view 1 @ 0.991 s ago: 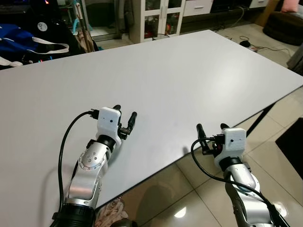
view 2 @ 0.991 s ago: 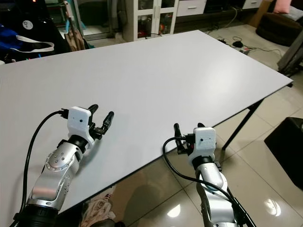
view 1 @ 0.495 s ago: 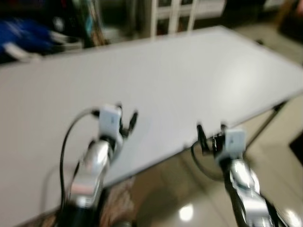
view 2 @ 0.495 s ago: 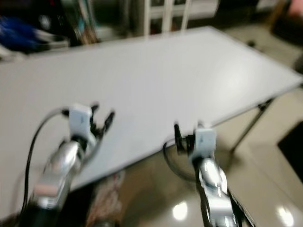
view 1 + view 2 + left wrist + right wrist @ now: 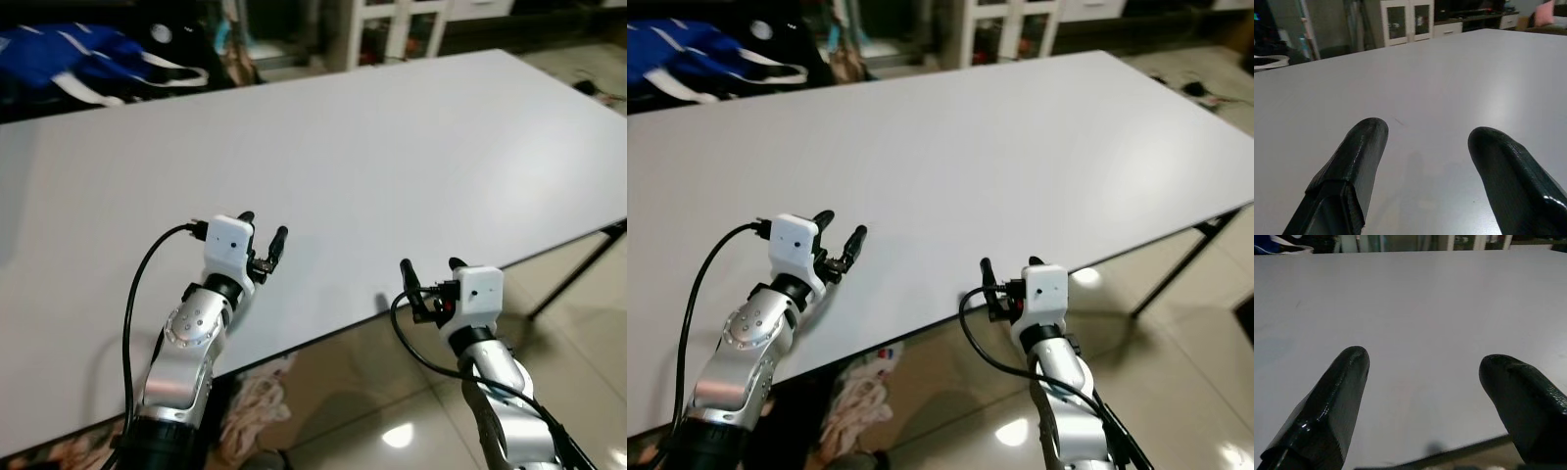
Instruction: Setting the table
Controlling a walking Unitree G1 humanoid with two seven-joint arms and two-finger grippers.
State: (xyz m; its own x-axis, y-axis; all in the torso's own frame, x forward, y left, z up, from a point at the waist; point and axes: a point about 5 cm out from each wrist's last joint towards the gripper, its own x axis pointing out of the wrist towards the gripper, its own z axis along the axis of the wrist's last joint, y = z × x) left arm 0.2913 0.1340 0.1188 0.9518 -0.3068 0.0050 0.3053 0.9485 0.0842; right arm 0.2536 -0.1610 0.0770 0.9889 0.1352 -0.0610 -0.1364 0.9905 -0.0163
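Note:
A large bare white table (image 5: 392,147) stretches ahead with nothing on its top. My left gripper (image 5: 263,227) hovers low over the table near its front edge, open and holding nothing. In the left wrist view its two black fingers (image 5: 1359,161) stand well apart above the white surface. My right gripper (image 5: 429,266) is at the front edge, its fingers just over the tabletop, open and holding nothing. The right wrist view looks across the tabletop between the spread fingers (image 5: 1342,391).
A blue bag (image 5: 78,54) and a white glass-door cabinet (image 5: 392,20) stand beyond the table's far side. A crumpled cloth (image 5: 260,401) lies on the glossy tiled floor under the front edge. A dark table leg (image 5: 578,269) slants down at the right.
The whole picture has shifted and was blurred half a second ago, so the camera moved. Both grippers keep their open pose and their places by the table's front edge.

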